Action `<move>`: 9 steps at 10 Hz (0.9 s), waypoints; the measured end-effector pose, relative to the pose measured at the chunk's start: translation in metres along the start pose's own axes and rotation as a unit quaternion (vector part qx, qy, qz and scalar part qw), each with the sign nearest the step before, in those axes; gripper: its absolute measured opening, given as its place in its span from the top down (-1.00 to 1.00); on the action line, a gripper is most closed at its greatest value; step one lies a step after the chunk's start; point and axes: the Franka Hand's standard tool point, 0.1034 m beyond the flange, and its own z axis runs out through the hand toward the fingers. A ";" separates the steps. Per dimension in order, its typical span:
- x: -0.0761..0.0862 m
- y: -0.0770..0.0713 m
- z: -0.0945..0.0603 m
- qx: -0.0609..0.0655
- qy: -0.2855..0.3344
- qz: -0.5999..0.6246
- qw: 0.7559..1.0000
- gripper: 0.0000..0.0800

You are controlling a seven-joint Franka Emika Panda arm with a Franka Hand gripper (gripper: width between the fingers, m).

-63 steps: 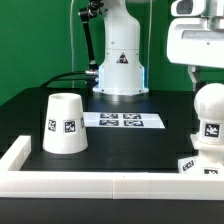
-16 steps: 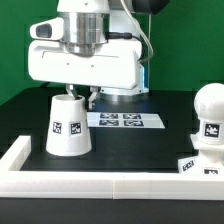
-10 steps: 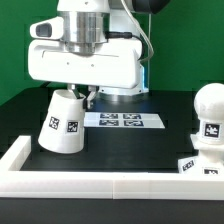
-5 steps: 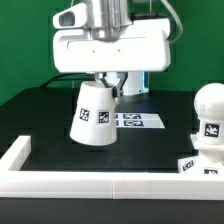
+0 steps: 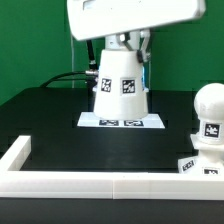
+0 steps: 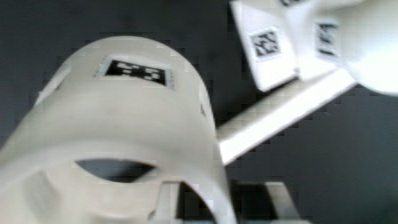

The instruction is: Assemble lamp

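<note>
The white tapered shade (image 5: 120, 85) hangs tilted in the air above the marker board (image 5: 122, 121), with two tags facing the camera. My gripper (image 5: 130, 45) is above it, shut on its rim. In the wrist view the shade (image 6: 125, 120) fills the left half of the picture and my gripper (image 6: 222, 205) pinches its wall, one finger inside the opening and one outside. The round bulb (image 5: 208, 108) stands on the low square base (image 5: 198, 163) at the exterior view's right, well apart from the shade.
A low white wall (image 5: 90, 182) runs along the front and the exterior view's left of the black table; it also shows in the wrist view (image 6: 285, 105). The white robot pedestal (image 5: 140, 62) stands behind the shade.
My gripper closed on the shade, tipped it, lifted it off the table and carried it toward the exterior view's right. It now hangs over the marker board. The bulb and base have not moved.
</note>
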 end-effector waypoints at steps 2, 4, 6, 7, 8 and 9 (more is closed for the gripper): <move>0.010 -0.008 -0.001 -0.001 0.001 0.002 1.000 0.89; 0.009 -0.006 0.000 -0.002 0.000 0.003 1.000 0.89; 0.007 -0.009 -0.001 -0.001 -0.004 0.013 1.000 0.89; 0.000 -0.025 -0.013 0.003 -0.021 0.037 0.999 0.89; 0.002 -0.042 -0.024 0.008 -0.025 0.051 0.998 0.89; 0.002 -0.058 -0.032 0.011 -0.029 0.067 0.997 0.89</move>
